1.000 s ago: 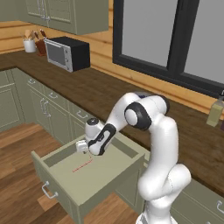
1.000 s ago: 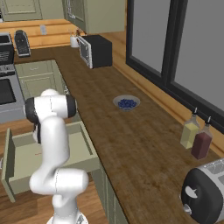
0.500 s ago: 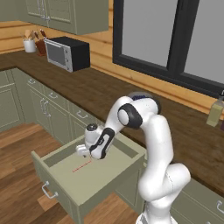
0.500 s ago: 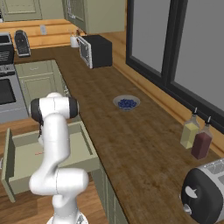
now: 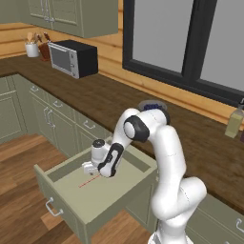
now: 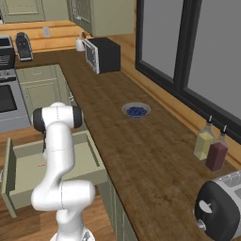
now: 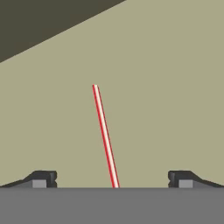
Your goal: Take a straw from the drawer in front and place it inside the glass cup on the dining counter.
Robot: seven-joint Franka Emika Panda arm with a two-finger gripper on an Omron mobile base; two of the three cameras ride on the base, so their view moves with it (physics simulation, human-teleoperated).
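The sage-green drawer [image 5: 62,210] stands pulled out below the dark wood worktop, and its side wall [image 6: 97,159] shows to the right of the arm in the right base view. On its floor lies the thin pale red-pink straw [image 5: 89,181] [image 6: 41,165] [image 7: 105,135]. My gripper [image 5: 90,167] [image 7: 113,179] hangs low inside the drawer, just above the straw. It is open, and the straw runs up between the two fingertips [image 7: 43,178] without touching either. The glass cup and the dining counter are out of view.
A black microwave [image 5: 74,58] and a utensil holder [image 5: 32,48] stand at the back of the worktop. A bowl of blueberries [image 6: 136,111], two bottles [image 6: 205,143] and a toaster [image 6: 221,207] sit along it. A stove [image 6: 9,101] is at far left.
The arm has swung down and forward, and the hand has sunk into the drawer, closer to the straw. The jaws have stayed open. The straw has not moved.
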